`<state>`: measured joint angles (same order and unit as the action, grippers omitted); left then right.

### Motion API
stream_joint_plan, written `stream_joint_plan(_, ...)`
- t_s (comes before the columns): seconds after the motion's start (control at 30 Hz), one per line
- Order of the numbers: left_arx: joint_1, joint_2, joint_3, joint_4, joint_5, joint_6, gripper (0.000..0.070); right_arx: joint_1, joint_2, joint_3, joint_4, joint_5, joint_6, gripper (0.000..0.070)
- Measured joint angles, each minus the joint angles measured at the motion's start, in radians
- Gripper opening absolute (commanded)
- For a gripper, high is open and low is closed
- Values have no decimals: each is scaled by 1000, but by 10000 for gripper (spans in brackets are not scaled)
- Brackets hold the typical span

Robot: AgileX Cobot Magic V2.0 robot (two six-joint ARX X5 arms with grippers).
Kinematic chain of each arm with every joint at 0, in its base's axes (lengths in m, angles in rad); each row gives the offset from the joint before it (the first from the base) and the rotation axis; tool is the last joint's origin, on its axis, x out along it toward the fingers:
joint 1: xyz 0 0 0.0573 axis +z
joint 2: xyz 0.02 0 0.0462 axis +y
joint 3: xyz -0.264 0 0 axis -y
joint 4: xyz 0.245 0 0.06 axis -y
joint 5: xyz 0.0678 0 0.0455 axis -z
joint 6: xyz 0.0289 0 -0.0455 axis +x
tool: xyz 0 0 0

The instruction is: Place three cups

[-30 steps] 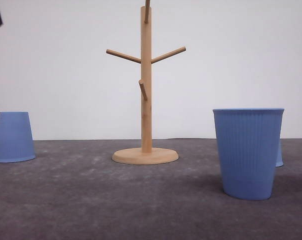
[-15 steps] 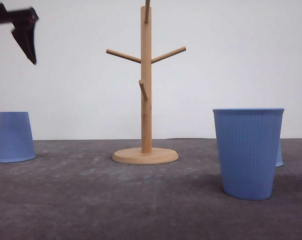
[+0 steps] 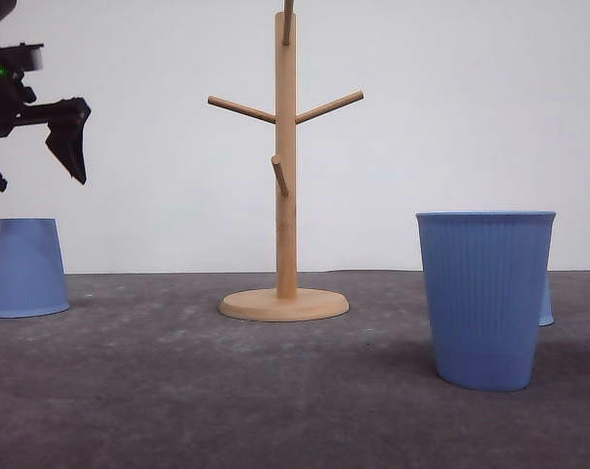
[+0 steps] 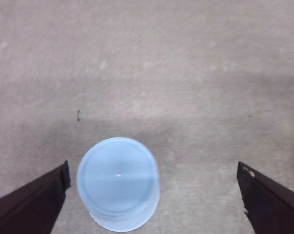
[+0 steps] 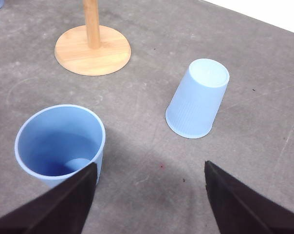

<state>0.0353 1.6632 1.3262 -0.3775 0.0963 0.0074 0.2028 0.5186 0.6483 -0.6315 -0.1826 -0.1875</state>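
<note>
Three blue ribbed cups stand on the grey table. One cup [image 3: 26, 269] is upside down at the far left; from above its flat bottom [image 4: 119, 181] shows. My left gripper [image 3: 31, 164] hangs open above it, its fingers [image 4: 32, 204] spread wider than the cup. An upright cup [image 3: 485, 298] stands near the front right, open mouth up [image 5: 59, 141]. Behind it, mostly hidden in the front view, is an upside-down cup [image 5: 198, 97]. My right gripper [image 5: 149, 168] is open above the table, between these two cups and nearer than both.
A tan wooden pegged stand [image 3: 285, 156] rises from a round base [image 5: 92, 48] at the table's middle, its pegs bare. A white wall closes the back.
My left gripper has come down from the top left corner of the front view and now hangs lower, above the left cup. The cups and stand have not moved.
</note>
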Motion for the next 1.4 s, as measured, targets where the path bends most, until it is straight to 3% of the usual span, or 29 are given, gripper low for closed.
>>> stream_joint_plan(0.33,30,114,-2,-32,41,-1,680,0,0,0,49,0,1,444)
stream_joint_plan(0.8,30,144,-2,30,37,-1,672,0,0,0,60,0,9,444)
stream_joint_plan(0.87,30,144,-2,30,33,-1,635,0,0,0,60,0,9,444)
stream_joint_plan(1.0,30,144,-2,28,30,-1,468,0,0,0,60,0,9,444)
stream_joint_plan(1.17,31,144,-2,28,26,-1,447,0,0,0,60,0,10,444)
stream_joint_plan(1.27,31,144,-2,27,26,-1,395,0,0,0,60,0,13,444)
stream_joint_plan(1.4,31,144,-2,27,25,0,390,0,0,0,60,0,13,444)
